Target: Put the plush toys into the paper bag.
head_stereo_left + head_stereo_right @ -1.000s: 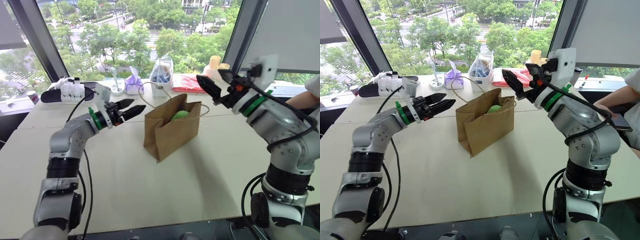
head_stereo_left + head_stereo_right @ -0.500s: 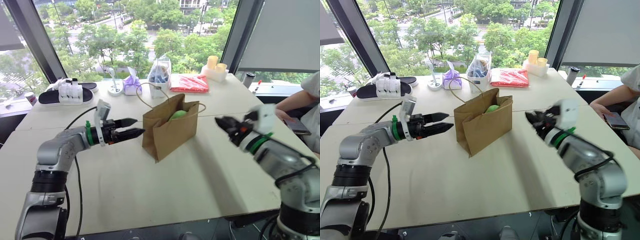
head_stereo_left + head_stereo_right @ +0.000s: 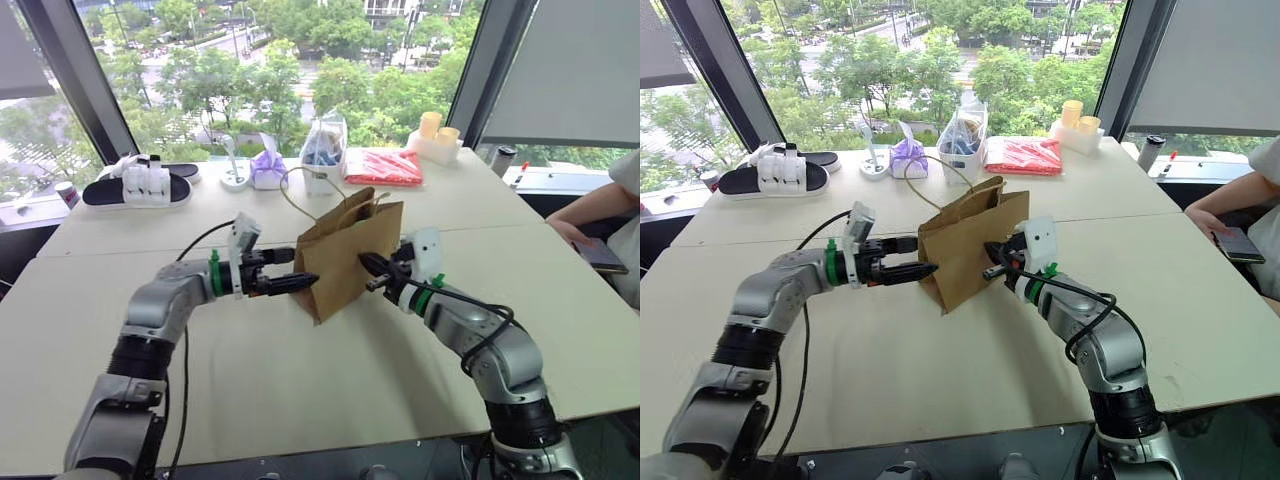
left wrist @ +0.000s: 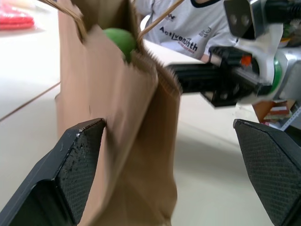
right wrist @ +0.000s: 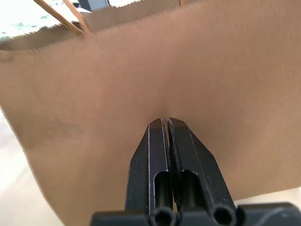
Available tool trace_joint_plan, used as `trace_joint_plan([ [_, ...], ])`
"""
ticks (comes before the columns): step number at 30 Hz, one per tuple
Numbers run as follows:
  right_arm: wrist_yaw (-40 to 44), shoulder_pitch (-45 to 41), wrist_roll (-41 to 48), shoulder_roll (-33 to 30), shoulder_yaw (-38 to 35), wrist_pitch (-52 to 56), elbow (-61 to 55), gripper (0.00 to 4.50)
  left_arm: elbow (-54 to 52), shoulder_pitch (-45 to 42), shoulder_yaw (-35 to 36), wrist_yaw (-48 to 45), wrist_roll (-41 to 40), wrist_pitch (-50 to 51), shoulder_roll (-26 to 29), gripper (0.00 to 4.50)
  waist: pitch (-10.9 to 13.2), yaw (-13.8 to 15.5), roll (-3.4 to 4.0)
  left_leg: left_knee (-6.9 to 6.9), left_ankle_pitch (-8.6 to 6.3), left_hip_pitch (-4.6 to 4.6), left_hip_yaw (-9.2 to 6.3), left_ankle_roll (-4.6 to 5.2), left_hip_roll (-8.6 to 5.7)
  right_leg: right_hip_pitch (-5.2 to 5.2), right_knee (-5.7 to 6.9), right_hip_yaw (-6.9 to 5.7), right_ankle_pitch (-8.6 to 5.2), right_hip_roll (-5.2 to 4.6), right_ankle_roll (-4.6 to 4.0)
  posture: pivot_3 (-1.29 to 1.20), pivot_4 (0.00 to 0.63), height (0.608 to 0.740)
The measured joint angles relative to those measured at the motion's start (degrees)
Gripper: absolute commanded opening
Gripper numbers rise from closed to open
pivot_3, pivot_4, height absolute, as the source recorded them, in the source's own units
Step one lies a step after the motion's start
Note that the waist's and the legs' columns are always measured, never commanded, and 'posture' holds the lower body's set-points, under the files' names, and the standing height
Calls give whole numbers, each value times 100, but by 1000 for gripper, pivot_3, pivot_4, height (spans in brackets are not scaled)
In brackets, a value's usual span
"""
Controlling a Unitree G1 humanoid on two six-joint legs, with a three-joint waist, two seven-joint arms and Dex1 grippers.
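A: How does the bag (image 3: 345, 255) stand?

B: Upright on the worktop (image 3: 300, 380), near its middle, mouth up but tipped. Its top leans toward the windows and the robot's right. One narrow creased side faces the robot's left, and a broad flat face looks at the right arm.

A: And the toys?

B: A green toy (image 4: 120, 40) sits inside, just under the rim, round and soft-looking. I can't see an orange one.

A: The pincers?

B: The left pincer (image 3: 288, 270) lies level and points right, fingers spread wide. One finger (image 4: 77, 155) touches the bag's narrow side; the other stands clear of the bag. The right pincer (image 5: 167, 123) lies level too, fingers pressed together with nothing between them, tips right against the broad face, where the paper shows a slight dent.

A: What is the bag made of?

B: Plain brown kraft paper, matte, with a sawtooth rim and thin looped cord handles (image 3: 300, 190).

A: Room around it?

B: Bare pale worktop in front of it and to both sides. Behind it, along the window edge, stand a purple pouch (image 3: 267, 168), a clear bag (image 3: 322, 150) with blue contents and a red packet (image 3: 380, 166), all well apart from it. A person's arm (image 3: 600, 205) rests at the far right edge.
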Motion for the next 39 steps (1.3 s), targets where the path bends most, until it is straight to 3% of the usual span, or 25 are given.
trace_joint_plan([
  [7, 66, -21, -190, 75, 54, -138, 150, 64, 79, 1, -162, 331, 323, -371, -374, 4500, 0, 8, 0, 0, 0, 0, 0, 0, 0, -1, 1, 0, 0, 0, 0, 0, 150, 740],
  [8, 70, -21, -198, 79, 54, -144, 150, 22, 110, 1, -159, 401, 360, -429, -416, 4253, 0, 11, 0, 0, 0, 0, 0, 0, 0, -1, 1, 0, 0, 0, 0, 0, 150, 740],
  [11, 88, -21, -239, 104, 49, -149, 150, 0, 201, 12, -156, 537, 426, -525, -501, 3183, 0, 8, 0, 1, 0, 0, 0, 0, 0, -1, 1, 0, 0, 0, 0, 0, 150, 740],
  [17, 111, -12, -246, 104, 11, -147, 148, 0, 207, 128, -168, 666, 565, -684, -526, 42, 0, 9, 0, 1, 0, 0, 0, 0, 0, -1, 2, 0, 0, 0, 0, 0, 150, 740],
  [25, 122, 214, -8, -160, -380, 274, -524, 0, 397, 133, -223, 683, 740, -923, -668, 9, 0, 53, 0, 5, 0, -1, -3, 0, -3, 3, 0, 0, 0, -2, 0, 0, 150, 740],
  [28, 274, 569, 651, -625, -1241, 802, -1329, 0, 780, -131, -227, 463, 753, -966, -696, 9, 0, 79, -1, 9, -1, -5, -5, 1, -4, 7, -6, -3, 1, -3, 1, 0, 150, 740],
  [33, 828, 1599, 2718, -1753, -3472, 1712, -2298, 0, 1691, -946, -209, -461, 685, -957, -715, 9, 0, 120, -1, 8, -4, -4, -4, 7, -2, 17, -15, -9, 0, -2, 1, 0, 150, 740],
  [39, 843, 2546, 3883, -2407, -4506, 1944, -2516, 0, 2475, -1600, -283, -1610, 620, -976, -818, 9, 0, 18, -1, 10, -4, 14, 4, 9, 1, 28, -11, -8, -1, 0, 2, 0, 150, 740],
])
